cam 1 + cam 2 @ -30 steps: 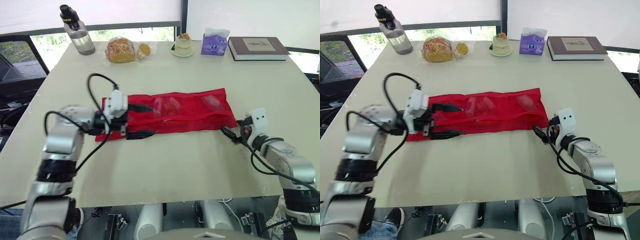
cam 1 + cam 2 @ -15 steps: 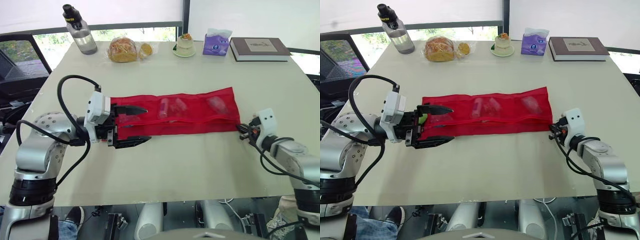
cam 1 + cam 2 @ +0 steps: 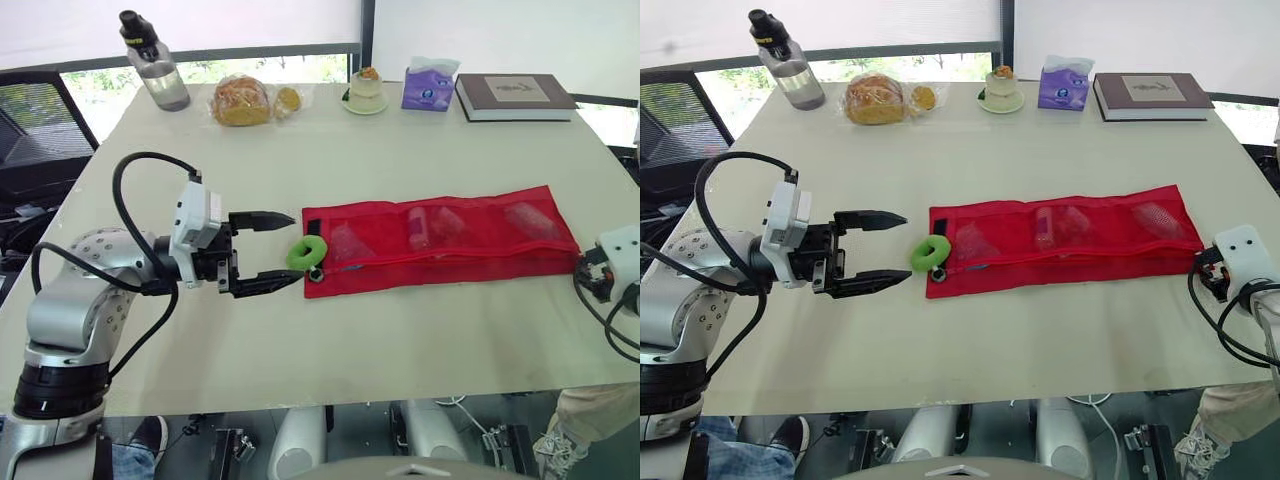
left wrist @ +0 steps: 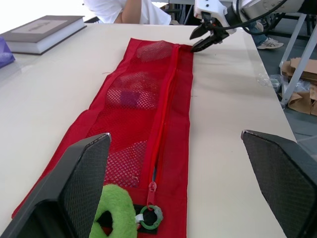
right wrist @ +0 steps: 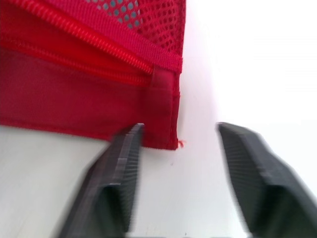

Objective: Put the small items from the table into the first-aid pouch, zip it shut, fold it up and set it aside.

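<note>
Items sit in pouch (image 3: 440, 245), zip looks shut | your left gripper (image 3: 296, 247) gapes wide at its 9 o'clock end, right gripper (image 5: 179, 131) parted at 3 | folding, set-aside remain

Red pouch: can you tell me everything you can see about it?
The red pouch is a long mesh bag lying flat and unfolded on the table. Small items show through its three pockets. A red zipper runs its length, the pull at the end touching a fuzzy green ring. The open left gripper faces that end without touching; the open right gripper straddles the far corner.
</note>
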